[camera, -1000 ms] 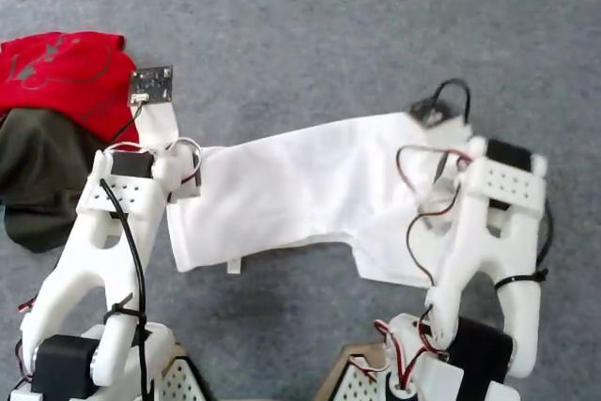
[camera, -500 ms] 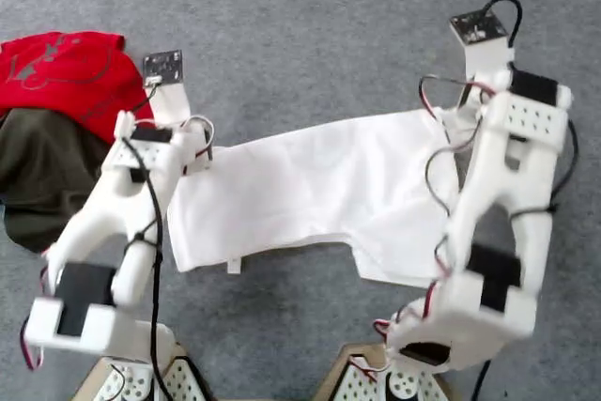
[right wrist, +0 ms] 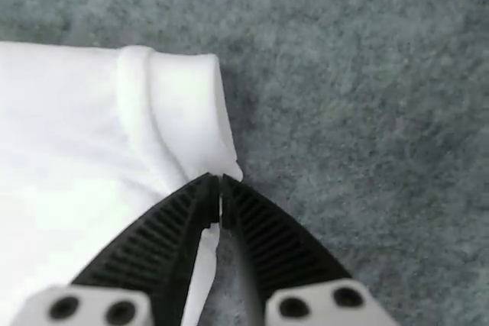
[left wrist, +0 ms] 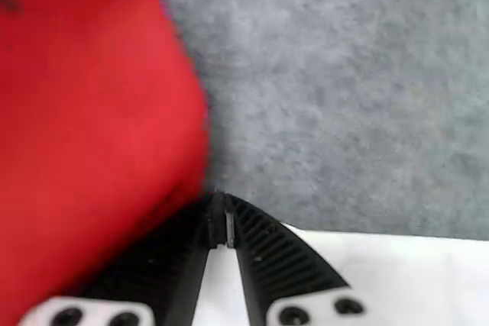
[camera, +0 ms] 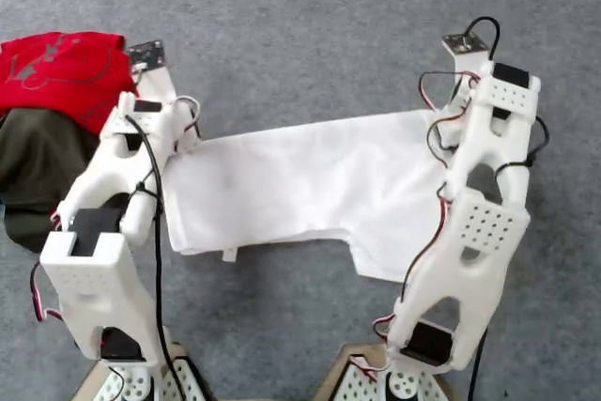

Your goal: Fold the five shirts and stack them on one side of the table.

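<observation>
Left tool (left wrist: 221, 227): clenched on white shirt (camera: 300, 185) corner (beside red shirt (camera: 66, 72))
Right tool (right wrist: 220, 202): clenched on its opposite corner

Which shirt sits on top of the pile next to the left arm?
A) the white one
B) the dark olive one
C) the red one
C: the red shirt has its edge lying over the dark olive shirt, while the white shirt lies spread flat in the middle.
</observation>
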